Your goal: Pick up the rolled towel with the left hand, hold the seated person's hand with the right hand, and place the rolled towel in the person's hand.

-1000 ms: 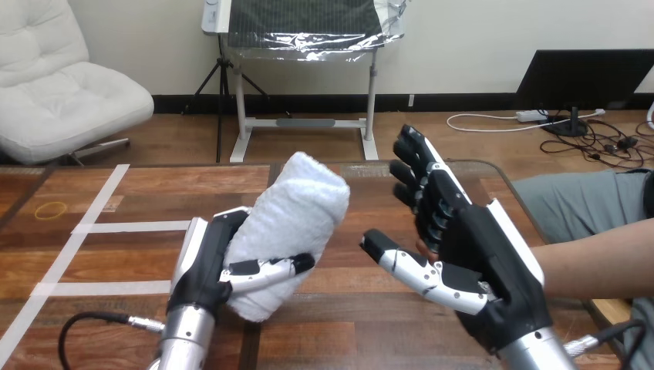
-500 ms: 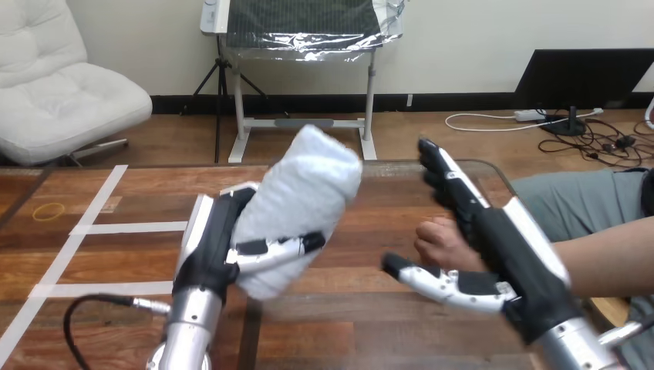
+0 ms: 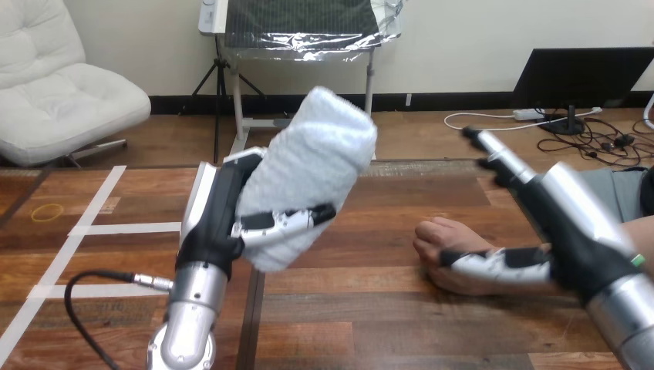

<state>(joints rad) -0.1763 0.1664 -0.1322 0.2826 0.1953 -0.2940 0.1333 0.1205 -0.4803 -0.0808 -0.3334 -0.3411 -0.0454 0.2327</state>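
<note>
1. Rolled towel [image 3: 316, 173], head view: white, lifted clear of the table [image 3: 370, 308] in my left hand [image 3: 220, 223]. It stands tilted, with its top end leaning toward the view's right.
2. Left hand: closed round the lower half of the roll. The thumb crosses the near face and the fingers wrap behind it. The white back shell faces the view's left.
3. Person's hand [image 3: 443, 240]: rests on the table right of centre, closed into a loose fist. Its forearm runs off toward the right edge.
4. Right hand [image 3: 574, 223]: sits over the person's wrist, with its back to the camera. The fingers [image 3: 505, 162] are straight and point away across the table. The thumb hovers above the fist and wrist, not touching them. I cannot confirm a grasp.
5. The towel is above and to the left of the fist, apart from it.
6. White tape strips [image 3: 123, 228] cross the table's left part, with a small yellow ring [image 3: 42, 212] near the far left.
</note>
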